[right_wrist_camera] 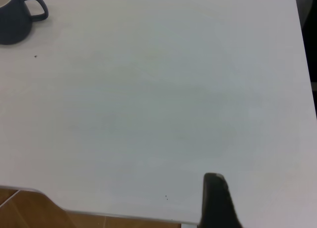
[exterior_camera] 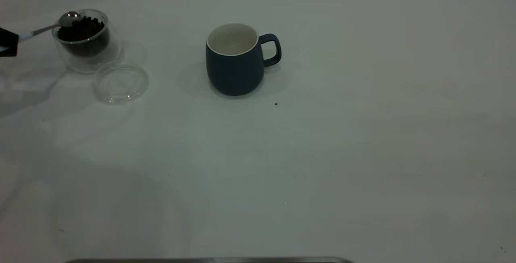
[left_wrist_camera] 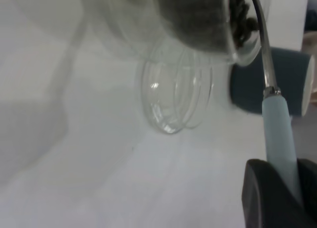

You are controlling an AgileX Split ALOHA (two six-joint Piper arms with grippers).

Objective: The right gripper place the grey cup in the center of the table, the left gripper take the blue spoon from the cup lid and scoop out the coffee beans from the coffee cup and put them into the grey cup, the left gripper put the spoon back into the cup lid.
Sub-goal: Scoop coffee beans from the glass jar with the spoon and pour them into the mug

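My left gripper (exterior_camera: pixel 8 42) at the table's far left is shut on the pale-blue handle of the blue spoon (exterior_camera: pixel 44 28). The spoon's metal bowl sits at the rim of the clear coffee cup (exterior_camera: pixel 86 55), right over the coffee beans (exterior_camera: pixel 82 31). In the left wrist view the gripper (left_wrist_camera: pixel 283 173) pinches the spoon handle (left_wrist_camera: pixel 278 129) below the glass cup (left_wrist_camera: pixel 148 20). The clear cup lid (exterior_camera: pixel 121 82) lies empty in front of the coffee cup. The grey cup (exterior_camera: pixel 234 61) stands upright and empty mid-table. Of my right gripper only one black finger (right_wrist_camera: pixel 214 201) shows, with nothing beside it.
The white table (exterior_camera: pixel 322 154) stretches bare to the right of the grey cup, with a dark speck (exterior_camera: pixel 275 103) just in front of it. The table's near edge shows in the right wrist view (right_wrist_camera: pixel 99 214). The grey cup also appears there (right_wrist_camera: pixel 12 20).
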